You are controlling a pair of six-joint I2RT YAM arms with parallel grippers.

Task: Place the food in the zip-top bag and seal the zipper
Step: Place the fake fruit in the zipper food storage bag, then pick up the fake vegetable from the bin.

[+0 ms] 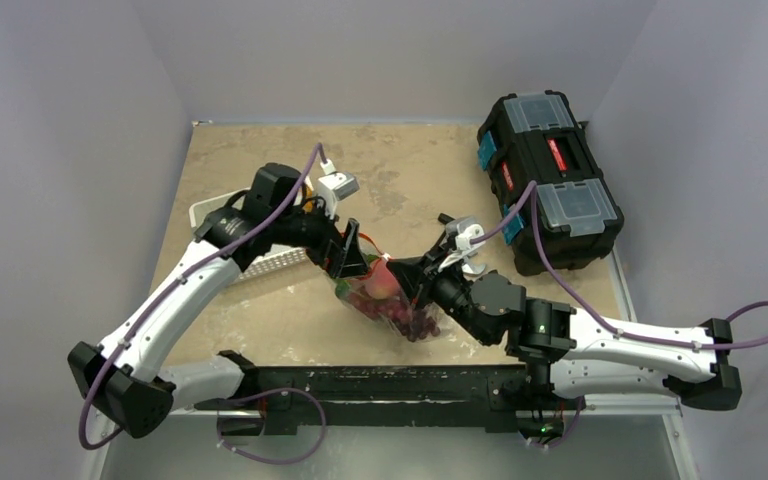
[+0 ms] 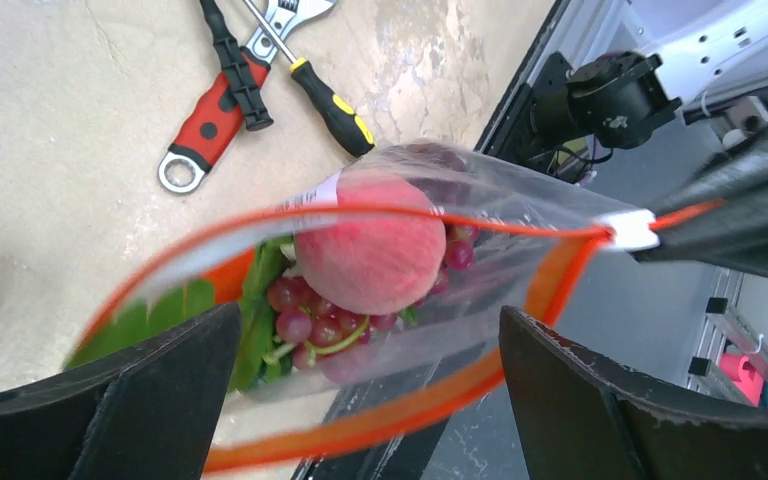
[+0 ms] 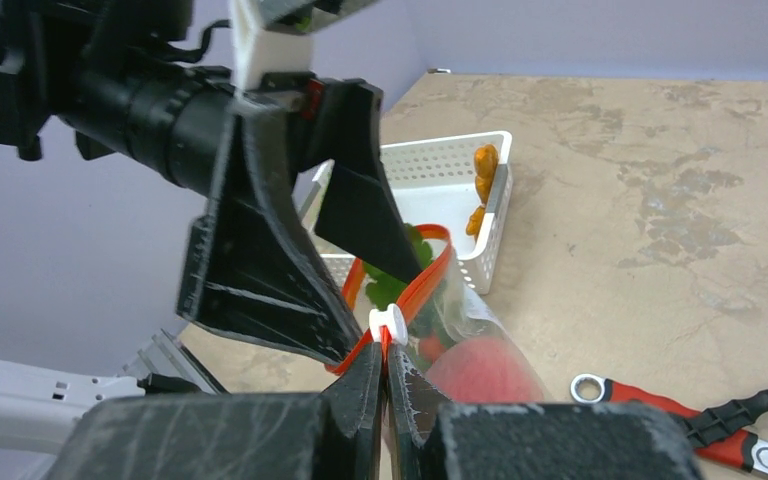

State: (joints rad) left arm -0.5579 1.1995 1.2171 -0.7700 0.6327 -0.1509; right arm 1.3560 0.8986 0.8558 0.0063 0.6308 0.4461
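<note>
Left gripper (image 2: 368,335) hangs wide open and empty over the clear crinkly zip-top bag (image 2: 505,205), with pink peach (image 2: 370,250), dark red grapes (image 2: 305,322) and leafy greens (image 2: 256,300) already inside! Right gripper (image 3: 385,350) pinches the end of the red-orange zipper strip (image 3: 427,277), holding the bag between the two arms. An orange carrot (image 3: 482,185) waits in the white slatted basket (image 3: 440,160), and the mouth gapes, so sealing is not begun.

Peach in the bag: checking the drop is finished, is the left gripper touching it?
Apart. The left wrist view shows the left gripper open, its fingers wide either side, with the peach lying clear of both inside the zip-top bag.
</note>
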